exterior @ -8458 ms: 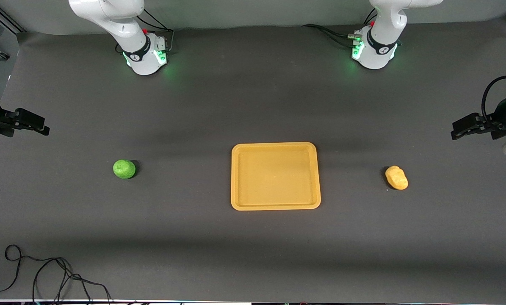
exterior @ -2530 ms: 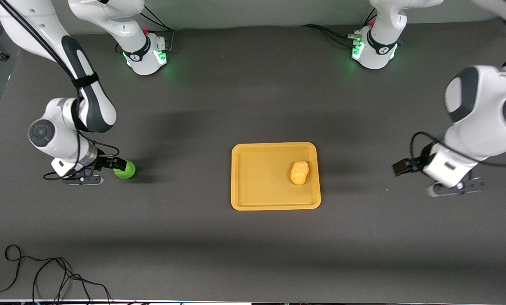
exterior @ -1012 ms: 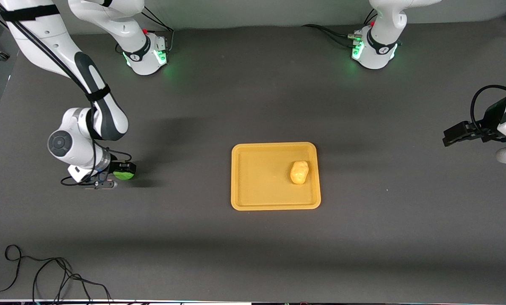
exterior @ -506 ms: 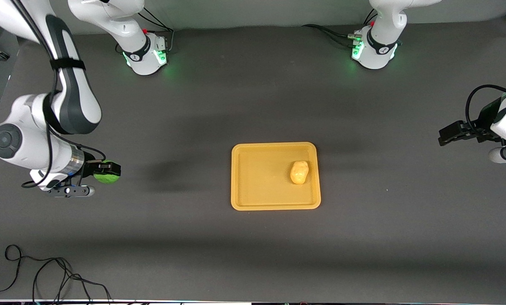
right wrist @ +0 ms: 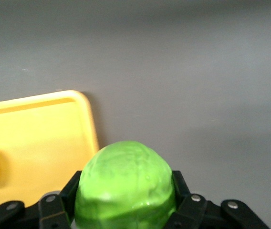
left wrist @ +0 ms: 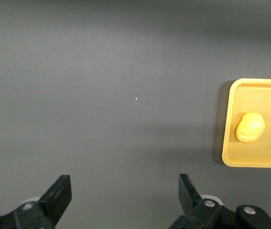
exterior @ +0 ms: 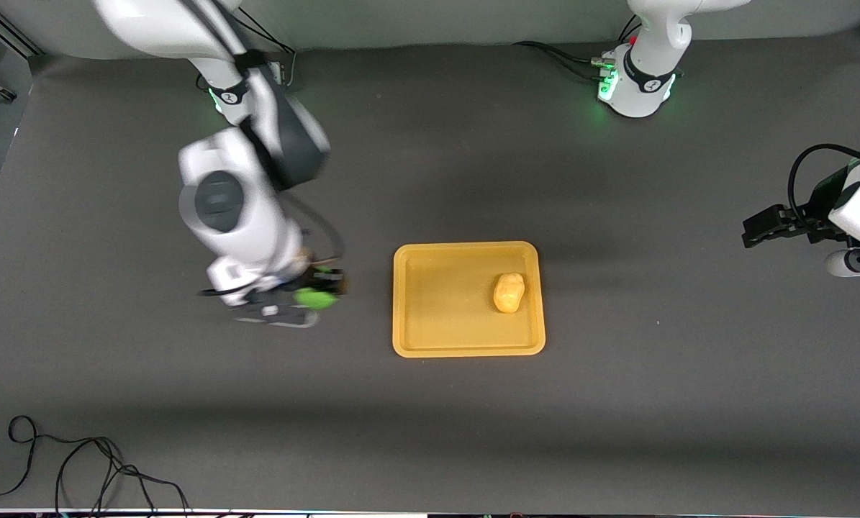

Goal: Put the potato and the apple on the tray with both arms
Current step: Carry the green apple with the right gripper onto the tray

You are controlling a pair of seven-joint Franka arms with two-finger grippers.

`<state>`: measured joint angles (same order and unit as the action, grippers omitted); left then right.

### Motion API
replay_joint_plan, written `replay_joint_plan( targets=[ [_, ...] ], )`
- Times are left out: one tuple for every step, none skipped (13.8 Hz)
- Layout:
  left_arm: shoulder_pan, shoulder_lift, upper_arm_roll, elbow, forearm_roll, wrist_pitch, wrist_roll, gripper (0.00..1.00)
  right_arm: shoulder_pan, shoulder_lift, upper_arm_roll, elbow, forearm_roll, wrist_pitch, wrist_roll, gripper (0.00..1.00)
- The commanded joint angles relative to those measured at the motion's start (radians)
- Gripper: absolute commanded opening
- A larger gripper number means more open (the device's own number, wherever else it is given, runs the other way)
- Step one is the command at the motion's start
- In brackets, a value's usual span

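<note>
Though motion-blurred at centre-left of the front view, the right gripper jaws clamp the round, dimpled green apple; the lumpy matte potato lies on the smooth plastic tray; the left gripper, cut off at the right edge, has its jaws wide, holding nothing.

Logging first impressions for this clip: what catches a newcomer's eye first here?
The right gripper carries the green apple above the table, just short of the yellow-orange tray. The potato already lies in the tray, toward the left arm's end. The left gripper waits open at the table's edge.
</note>
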<state>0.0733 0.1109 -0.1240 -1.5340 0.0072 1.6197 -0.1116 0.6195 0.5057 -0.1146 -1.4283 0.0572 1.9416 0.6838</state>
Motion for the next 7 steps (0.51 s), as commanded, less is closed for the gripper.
replay_joint_plan(
  targets=[
    [-0.006, 0.006, 0.004, 0.023, -0.004, -0.012, 0.016, 1.00, 0.113, 0.212, -0.019, 0.273, 0.006, -0.059, 0.202, 0.44],
    [-0.007, 0.009, 0.004, 0.022, -0.004, -0.012, 0.016, 1.00, 0.144, 0.273, -0.017, 0.342, 0.007, -0.056, 0.264, 0.44],
    [-0.009, 0.012, 0.004, 0.020, -0.004, -0.012, 0.016, 1.00, 0.184, 0.331, -0.017, 0.404, 0.006, -0.052, 0.308, 0.44],
    [-0.009, 0.012, 0.004, 0.021, -0.004, -0.012, 0.015, 1.00, 0.198, 0.380, -0.017, 0.451, 0.006, -0.044, 0.330, 0.44],
    [-0.009, 0.012, 0.004, 0.021, -0.004, -0.009, 0.016, 1.00, 0.219, 0.416, -0.017, 0.471, 0.006, -0.012, 0.353, 0.44],
    [-0.009, 0.013, 0.004, 0.020, -0.004, -0.009, 0.016, 1.00, 0.224, 0.439, -0.017, 0.470, 0.006, 0.037, 0.356, 0.44],
    [-0.009, 0.012, 0.004, 0.020, -0.004, -0.010, 0.015, 1.00, 0.232, 0.471, -0.016, 0.471, 0.004, 0.075, 0.356, 0.44]
  ],
)
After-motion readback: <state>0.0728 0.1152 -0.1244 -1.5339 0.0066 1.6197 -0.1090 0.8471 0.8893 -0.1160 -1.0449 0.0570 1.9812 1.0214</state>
